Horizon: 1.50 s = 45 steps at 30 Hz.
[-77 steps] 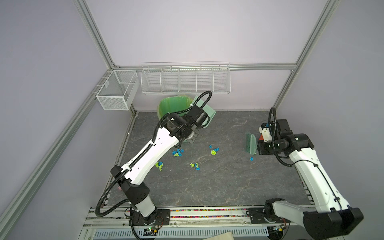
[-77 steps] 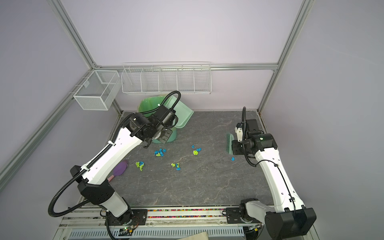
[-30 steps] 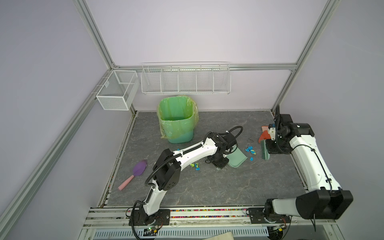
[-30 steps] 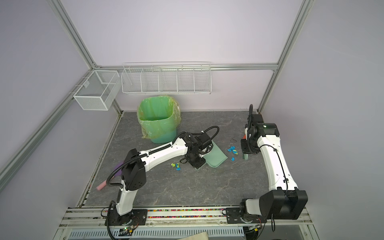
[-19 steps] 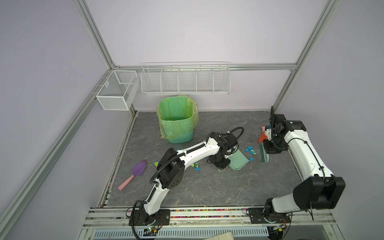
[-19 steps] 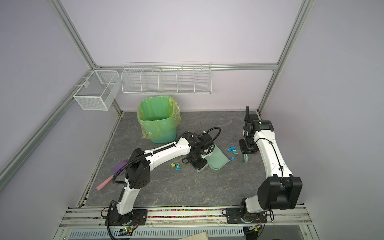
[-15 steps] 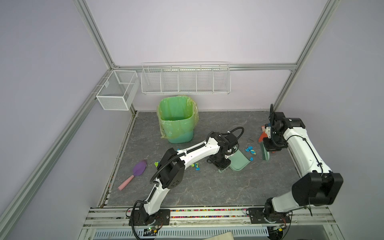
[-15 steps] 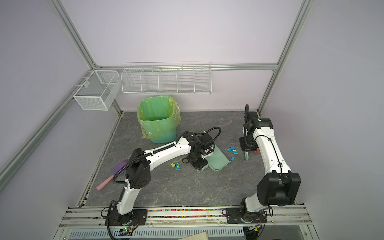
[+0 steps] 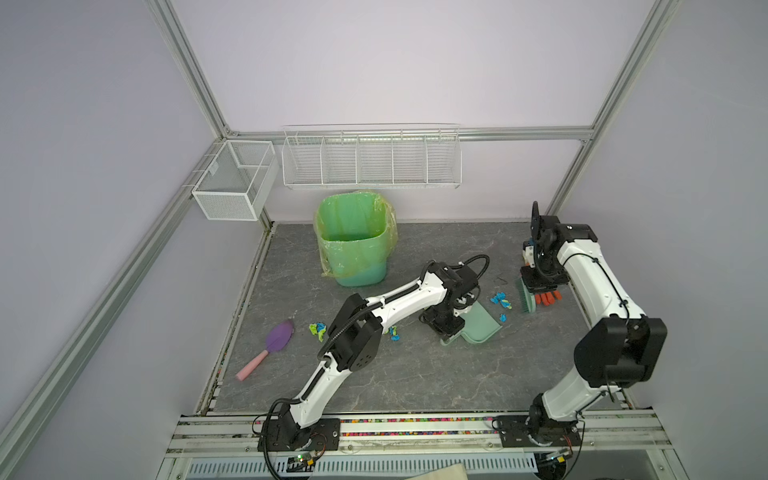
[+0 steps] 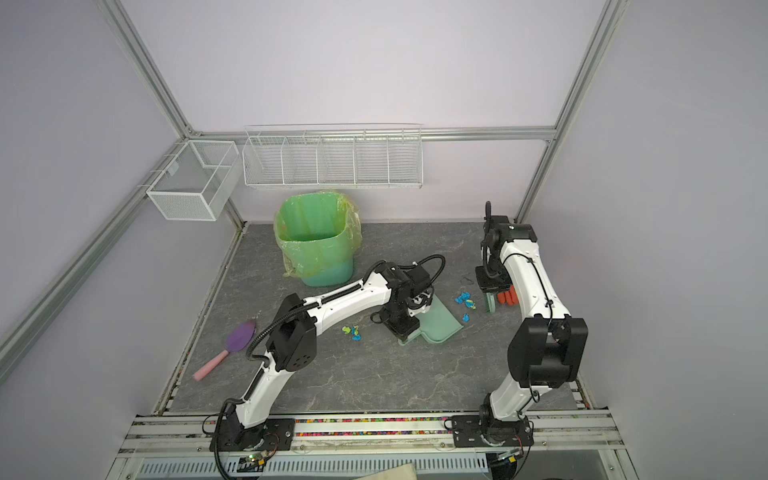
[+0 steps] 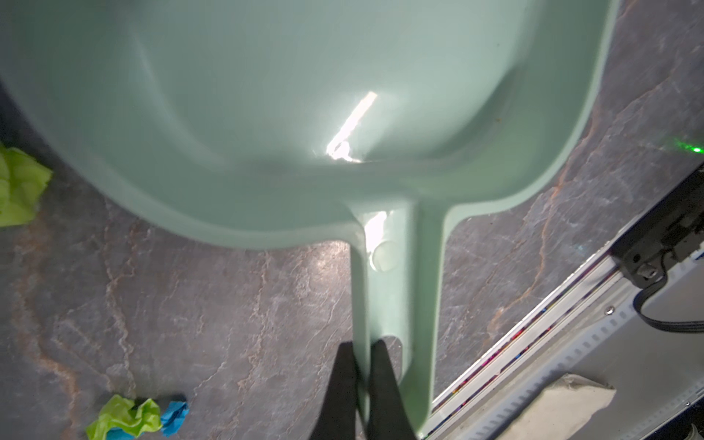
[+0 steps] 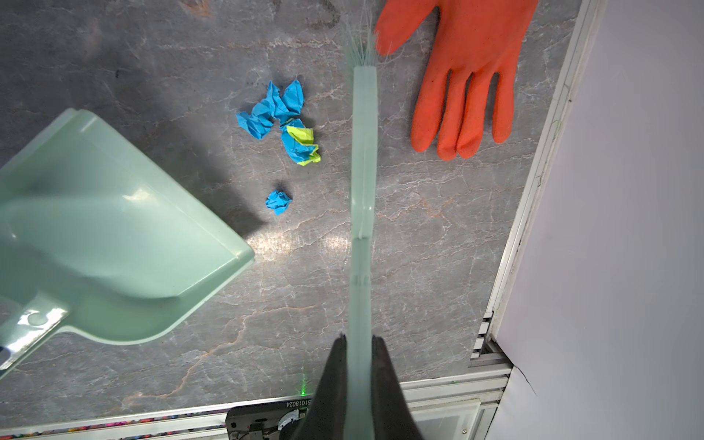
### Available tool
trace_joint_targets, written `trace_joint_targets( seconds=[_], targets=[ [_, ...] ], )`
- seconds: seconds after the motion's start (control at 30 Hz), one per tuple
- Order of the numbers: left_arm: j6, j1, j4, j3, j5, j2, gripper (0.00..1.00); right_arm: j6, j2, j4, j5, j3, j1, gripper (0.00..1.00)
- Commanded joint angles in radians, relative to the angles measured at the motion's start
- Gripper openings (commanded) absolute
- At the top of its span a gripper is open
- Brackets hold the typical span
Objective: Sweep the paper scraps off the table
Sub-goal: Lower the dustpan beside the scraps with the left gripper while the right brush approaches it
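Observation:
Both top views show my left gripper (image 9: 446,328) shut on the handle of a mint-green dustpan (image 9: 478,328), which lies on the table (image 9: 415,374). In the left wrist view the left gripper (image 11: 362,350) pinches the handle's edge (image 11: 396,297). My right gripper (image 12: 360,343) is shut on the handle of a mint brush (image 12: 364,190). The brush bristles rest on the table beside an orange glove (image 12: 468,76). Blue and lime paper scraps (image 12: 282,118) lie between the brush and the dustpan (image 12: 114,236). More scraps (image 9: 318,330) lie left of the left arm, and others (image 11: 133,417) beside the dustpan handle.
A green bin (image 9: 353,249) with a yellow liner stands at the back of the table. A purple-headed pink-handled brush (image 9: 278,338) lies near the left edge. One white wire basket hangs on the back rail, another on the left side rail. The aluminium frame rail (image 12: 533,190) runs close beside the glove.
Since the earliest frames my left gripper has brought the dustpan from the bin down onto the table. The brush now stands right of the scraps. In the last half second little has shifted.

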State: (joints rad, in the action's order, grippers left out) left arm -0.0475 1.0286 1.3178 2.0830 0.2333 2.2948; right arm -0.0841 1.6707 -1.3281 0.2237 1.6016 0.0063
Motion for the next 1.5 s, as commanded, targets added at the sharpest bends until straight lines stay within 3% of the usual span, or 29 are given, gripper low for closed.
trace_joint_targets(
  seconds=[0.0,0.47,0.63,0.9,1.17,1.47],
  targets=[
    [0.016,-0.013,0.052,0.059,0.027,0.033,0.0,-0.028,0.012,0.001,-0.029,0.01,-0.004,0.07],
    [0.022,-0.022,0.118,0.158,0.04,0.11,0.0,-0.026,0.041,0.041,-0.096,-0.034,0.0,0.07],
    [0.026,-0.022,0.124,0.168,0.056,0.128,0.0,-0.007,0.06,0.036,-0.042,-0.04,0.03,0.07],
    [0.037,-0.031,0.138,0.189,0.102,0.155,0.0,0.009,0.036,0.031,-0.083,-0.074,0.102,0.07],
    [0.039,-0.044,0.134,0.187,0.099,0.155,0.0,0.025,-0.111,0.027,-0.294,-0.111,0.153,0.07],
    [0.04,-0.065,0.132,0.181,0.102,0.149,0.0,0.026,-0.209,0.002,-0.27,-0.031,0.158,0.07]
  ],
)
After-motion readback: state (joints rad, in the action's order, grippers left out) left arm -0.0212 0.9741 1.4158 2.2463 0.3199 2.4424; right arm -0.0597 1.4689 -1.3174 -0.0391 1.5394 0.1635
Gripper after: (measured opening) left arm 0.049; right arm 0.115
